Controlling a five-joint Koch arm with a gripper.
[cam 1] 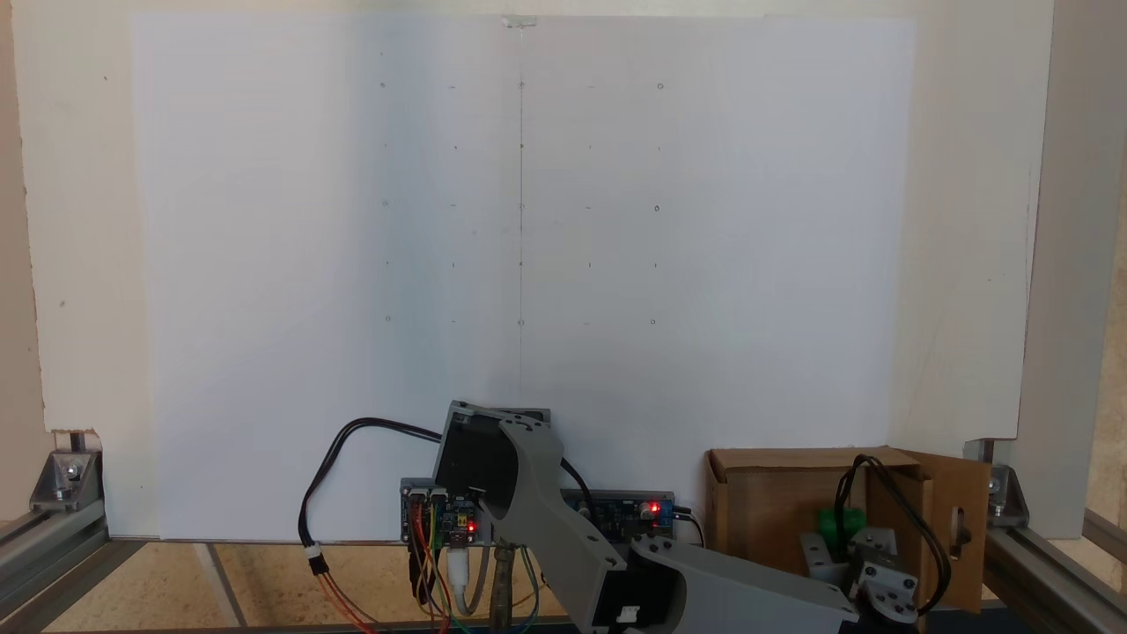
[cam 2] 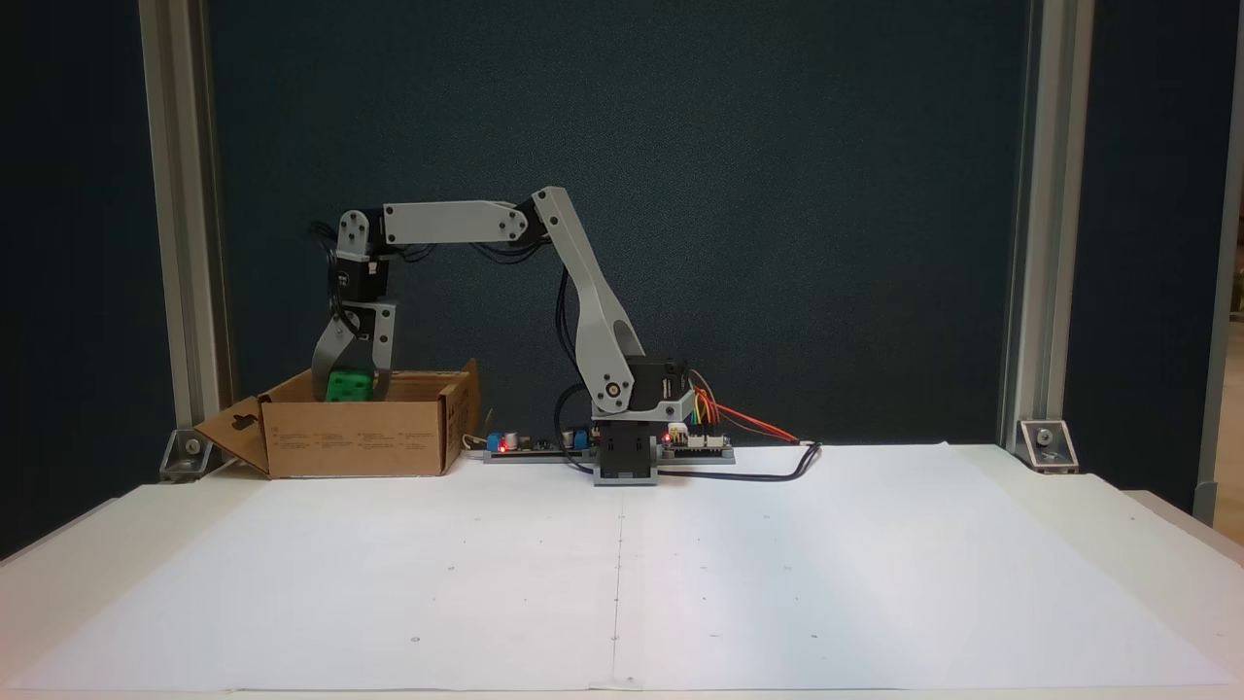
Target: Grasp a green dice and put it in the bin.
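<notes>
Where the white sheet point(cam 2: 622, 564) covers the table point(cam 2: 1157, 525), we see it marked with a faint grid of dots and a seam down its middle, in both fixed views. On its far edge in a fixed view stands the grey arm point(cam 2: 583, 292), its base beside a circuit board point(cam 2: 695, 442) with red lights and coloured wires, and a black cable point(cam 2: 768, 472) curls away over the sheet. We follow the arm up from the base, over an elbow and out level to the left in that view, where the wrist turns straight down. Aluminium frame posts point(cam 2: 180, 224) rise at either side before a dark backdrop. Next in size we find the bin point(cam 2: 355, 442), a brown cardboard box sitting at the left end of the table in that view, one flap point(cam 2: 233, 433) folded outward with a keyhole cutout; in a fixed view from above it sits at the lower right point(cam 1: 757, 511). Over its open top hangs the gripper point(cam 2: 350, 394), pointing down, its tips at about rim level. We see its jaws pinching the green dice point(cam 2: 350, 385) between them, so the dice is held just above the bin's interior, not resting on the bottom. From above we catch the dice point(cam 1: 836, 521) as a green patch beside the wrist, inside the bin's outline.
</notes>
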